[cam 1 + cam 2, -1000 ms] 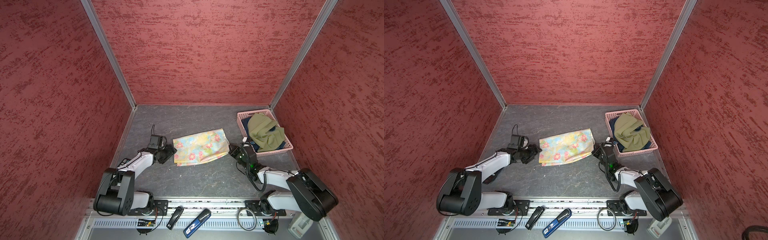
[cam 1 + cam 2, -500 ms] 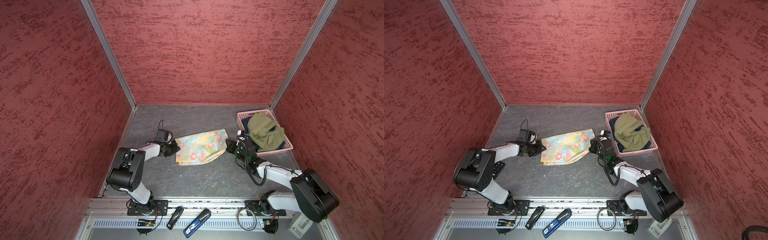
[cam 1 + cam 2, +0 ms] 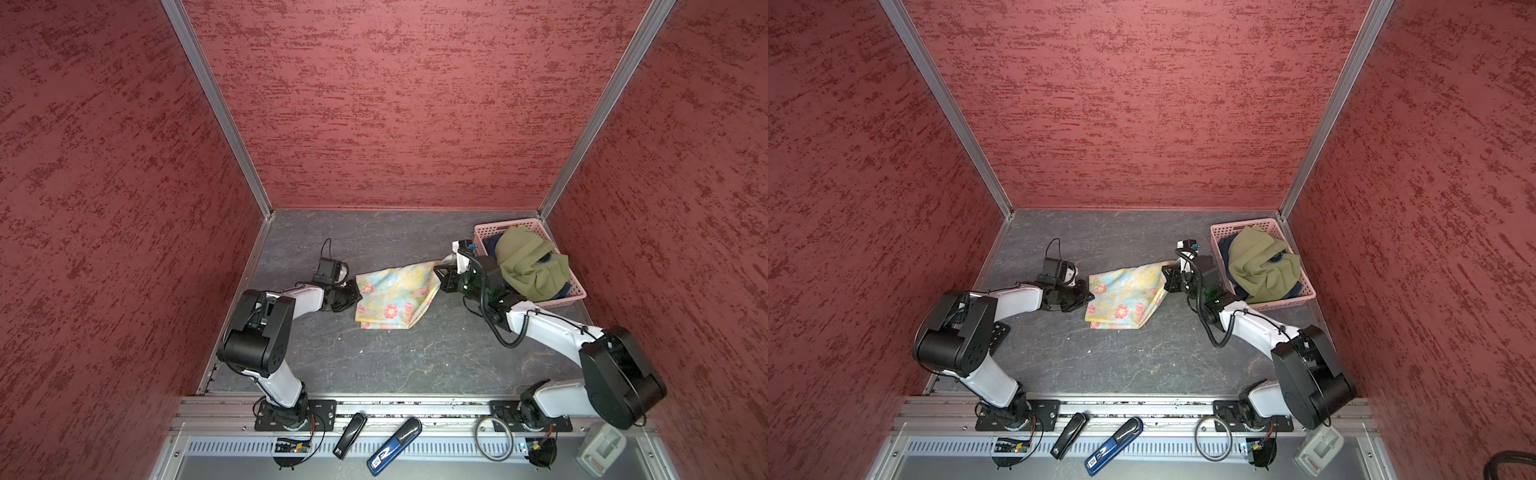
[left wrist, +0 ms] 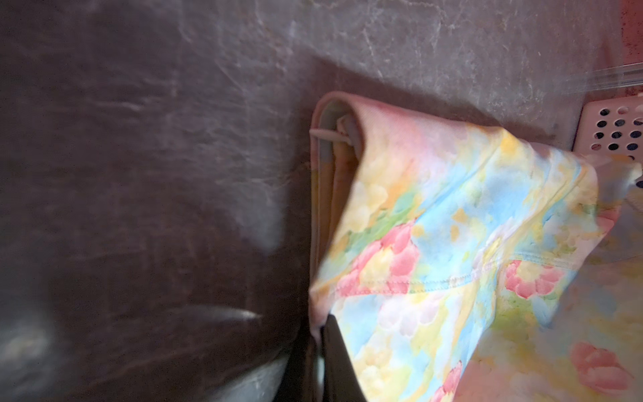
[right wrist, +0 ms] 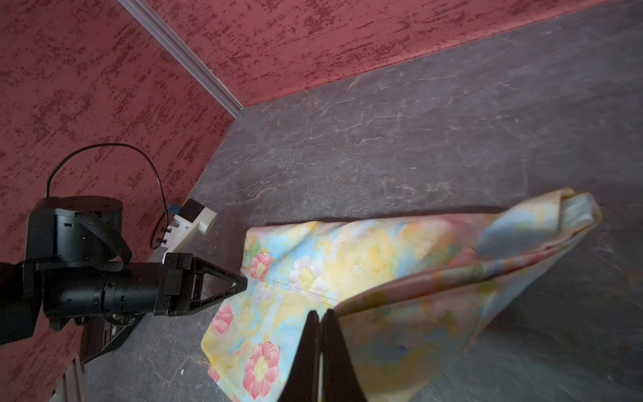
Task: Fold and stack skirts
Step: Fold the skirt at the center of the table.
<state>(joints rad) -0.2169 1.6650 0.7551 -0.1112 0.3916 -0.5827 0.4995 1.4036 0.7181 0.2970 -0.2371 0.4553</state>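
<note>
Red textured walls (image 3: 395,104) closed in three sides of a grey, stone-patterned table (image 3: 395,361); the left arm (image 3: 257,332) reached from the near left base toward the middle, and the right arm (image 3: 615,374) reached from the near right base toward the middle as well; between them, about mid-table, was the floral skirt (image 3: 395,297), its near edge resting on the table and its far right corner drawn up off the surface; in the far right corner stood the pink basket (image 3: 478,237), with the olive skirt (image 3: 528,266) heaped on top inside it and spilling over much of its width; the denim skirt (image 3: 490,245) showed only as a dark-blue patch underneath, at the basket's left side; the left gripper (image 3: 358,293) was at the floral skirt's left edge, its fingers drawn together on the cloth, which the left wrist view showed hanging from the black finger (image 4: 330,348) with a folded hem looped beyond; the right gripper (image 3: 438,272), just beside the basket's left wall, had its fingers pressed together on the skirt's right edge, and the right wrist view showed the fabric (image 5: 348,278) pinched between them (image 5: 322,315) and sagging toward the table; on the near rail lay a black handheld tool (image 3: 350,430), a blue one (image 3: 395,446) and a cable loop (image 3: 494,440).
</note>
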